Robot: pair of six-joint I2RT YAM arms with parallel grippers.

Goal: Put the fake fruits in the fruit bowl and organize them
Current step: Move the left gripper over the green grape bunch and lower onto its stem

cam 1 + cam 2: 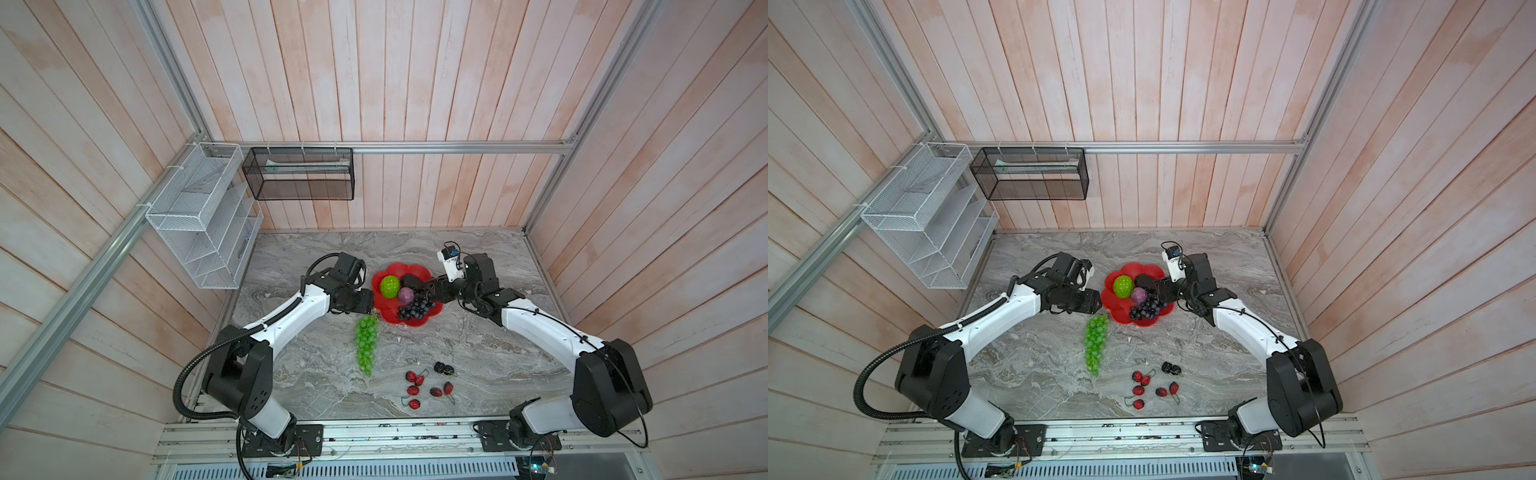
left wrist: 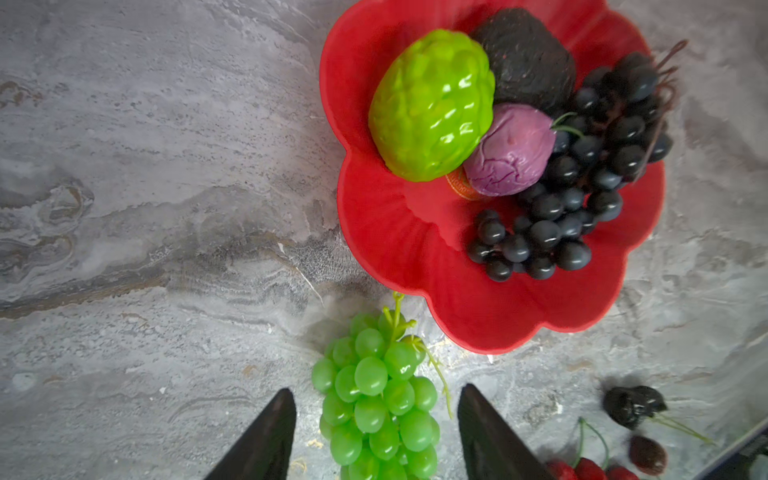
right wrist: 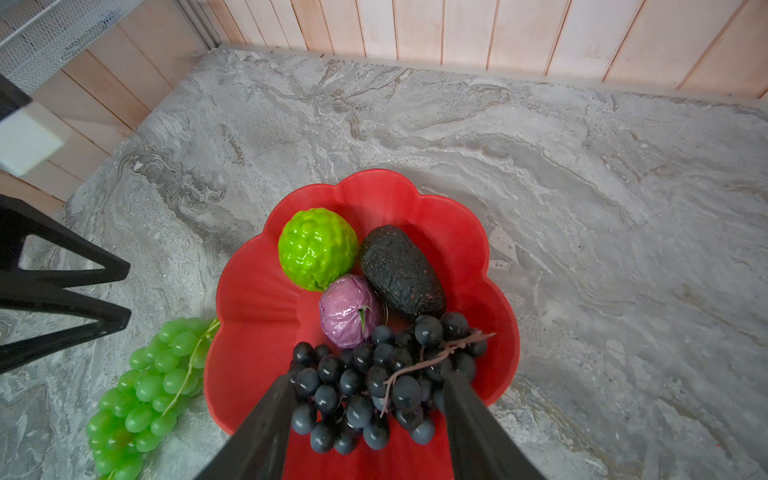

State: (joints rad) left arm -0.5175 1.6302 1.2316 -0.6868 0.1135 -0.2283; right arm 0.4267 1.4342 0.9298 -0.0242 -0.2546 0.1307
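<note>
While green grapes (image 2: 382, 432) are straddled by the spread left tool (image 2: 377, 388), the right tool (image 3: 368, 377) is spread over the fruit bowl (image 3: 257, 299).

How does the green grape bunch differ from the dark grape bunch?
The green grape bunch is light green; the dark grape bunch is blue-black. The green grape bunch lies on the table beside the fruit bowl; the dark grape bunch lies inside it. The green grape bunch stretches long and narrow; the dark grape bunch is more compact. Both are stemmed clusters.
</note>
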